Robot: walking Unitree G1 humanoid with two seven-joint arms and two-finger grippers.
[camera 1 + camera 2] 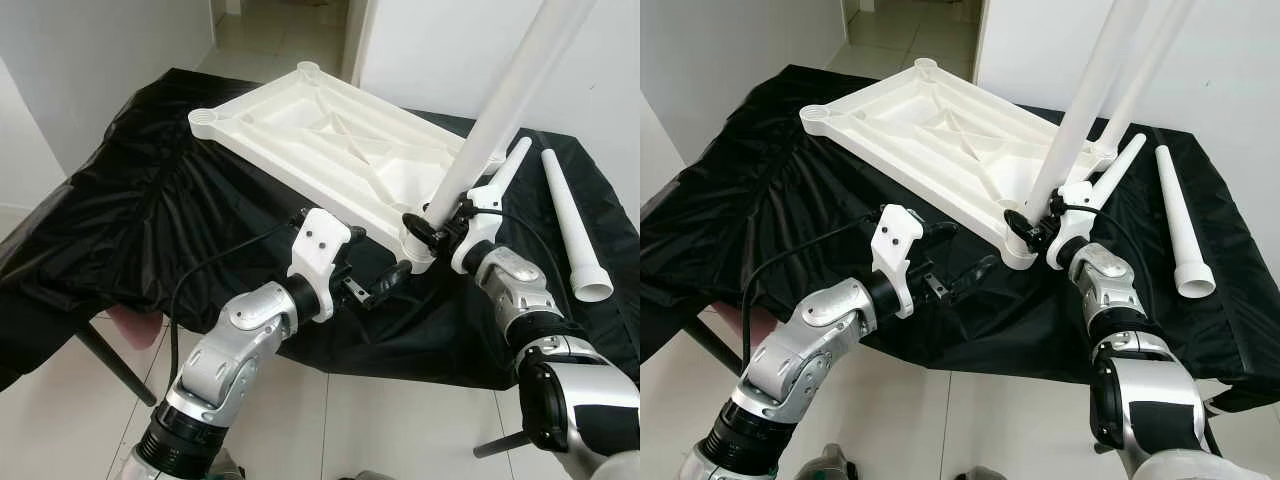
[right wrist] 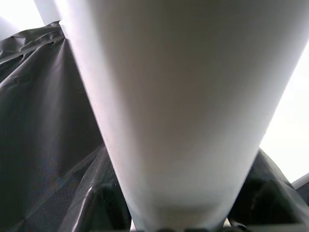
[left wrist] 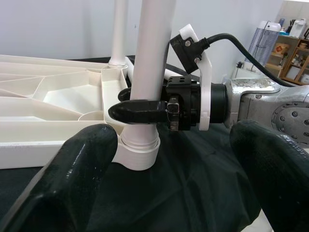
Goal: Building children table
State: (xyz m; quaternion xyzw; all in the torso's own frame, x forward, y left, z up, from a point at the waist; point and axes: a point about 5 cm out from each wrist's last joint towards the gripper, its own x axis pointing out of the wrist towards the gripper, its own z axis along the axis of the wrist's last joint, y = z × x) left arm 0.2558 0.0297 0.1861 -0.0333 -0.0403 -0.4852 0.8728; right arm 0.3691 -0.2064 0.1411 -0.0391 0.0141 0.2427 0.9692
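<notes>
The white plastic tabletop (image 1: 300, 125) lies upside down on a black-draped table. A white leg (image 1: 500, 110) stands upright in its near right corner socket (image 3: 140, 152). My right gripper (image 1: 425, 225) is shut on this leg just above the socket, one black finger (image 3: 137, 112) wrapping across it. A second leg (image 1: 1140, 80) stands at the far right corner. My left gripper (image 1: 385, 285) is open, low at the table's front edge, pointing at the socket from a short distance away with nothing between its fingers (image 3: 82, 174).
A loose white leg (image 1: 575, 230) lies on the black cloth (image 1: 150, 210) at the right, and another (image 1: 505, 170) lies just behind my right wrist. The cloth hangs over the table's front edge above a white tiled floor. A pink object (image 1: 135, 325) sits beneath the left side.
</notes>
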